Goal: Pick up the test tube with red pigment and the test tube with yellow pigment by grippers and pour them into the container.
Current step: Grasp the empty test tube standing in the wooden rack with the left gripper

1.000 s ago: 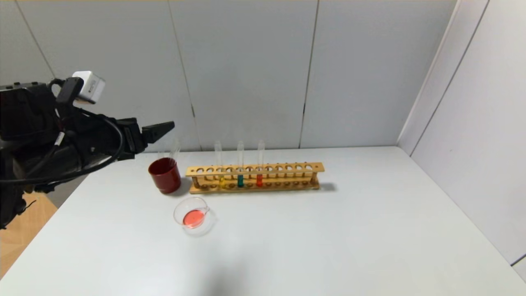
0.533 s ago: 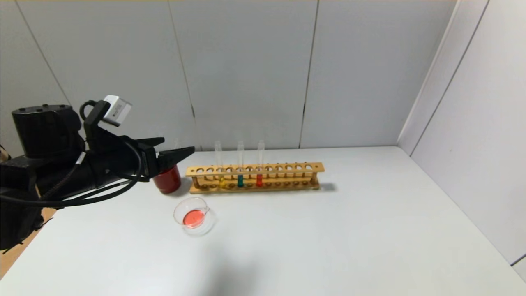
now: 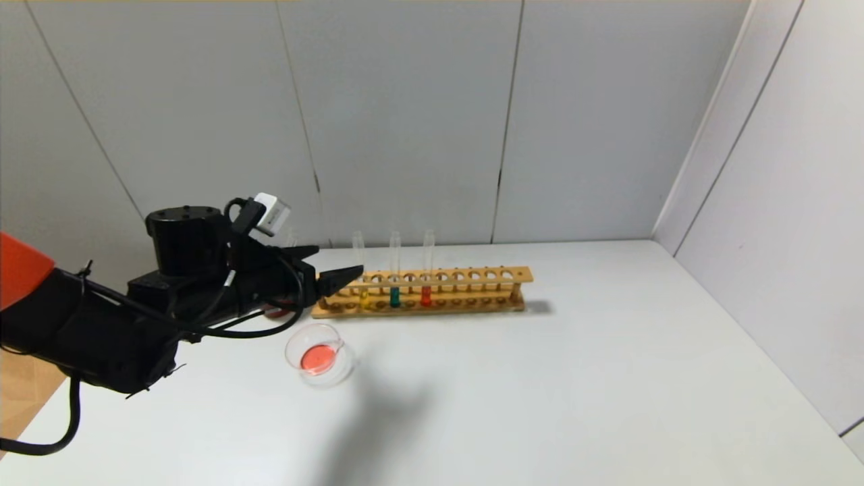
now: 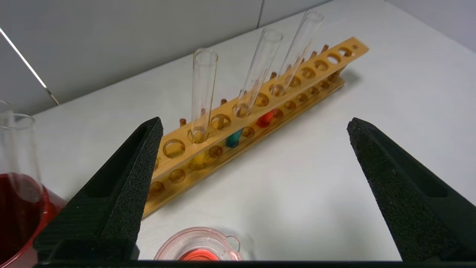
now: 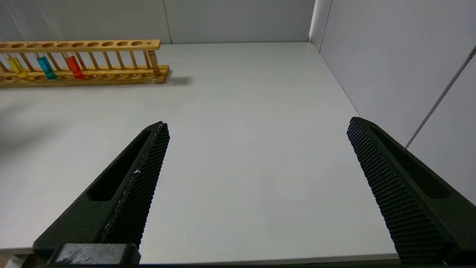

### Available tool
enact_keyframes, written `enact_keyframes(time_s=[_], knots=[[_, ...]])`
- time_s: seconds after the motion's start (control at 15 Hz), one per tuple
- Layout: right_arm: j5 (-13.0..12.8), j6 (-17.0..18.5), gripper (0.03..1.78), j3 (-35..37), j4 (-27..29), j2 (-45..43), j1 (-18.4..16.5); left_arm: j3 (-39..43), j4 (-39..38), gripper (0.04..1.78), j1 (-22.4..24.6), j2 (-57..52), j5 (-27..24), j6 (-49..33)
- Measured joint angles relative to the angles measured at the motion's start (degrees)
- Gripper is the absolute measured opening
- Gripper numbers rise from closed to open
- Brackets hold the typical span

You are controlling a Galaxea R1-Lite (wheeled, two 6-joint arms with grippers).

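- The left gripper hangs above the white table, close to the left end of the wooden rack, with its fingers spread wide apart and nothing between them.
- In the head view, one fingertip reaches up to the rack's left end, just beside the test tube with yellow pigment; whether it touches the rack cannot be told.
- That yellow tube stands upright in the rack, the leftmost of three tubes.
- A tube with teal liquid stands next to it, and a tube with red liquid stands to the right of that.
- The container, a low clear glass dish, sits on the table in front of the rack's left end, below the left gripper, and holds a little coral-red liquid.
- A dark red cup stands left of the rack, mostly hidden behind the left arm in the head view, with a clear empty tube leaning in it.
- The right gripper hovers high over the near right part of the table, well apart from the rack, its fingers wide apart and holding nothing.
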Motion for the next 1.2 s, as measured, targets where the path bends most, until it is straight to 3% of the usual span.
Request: enact_keyframes(time_s=[1.2], knots=[[0.0, 0.0, 1.75, 0.0, 0.0, 0.0, 0.0, -18.2, 4.3, 1.75, -0.4, 18.5, 1.8, 0.0]])
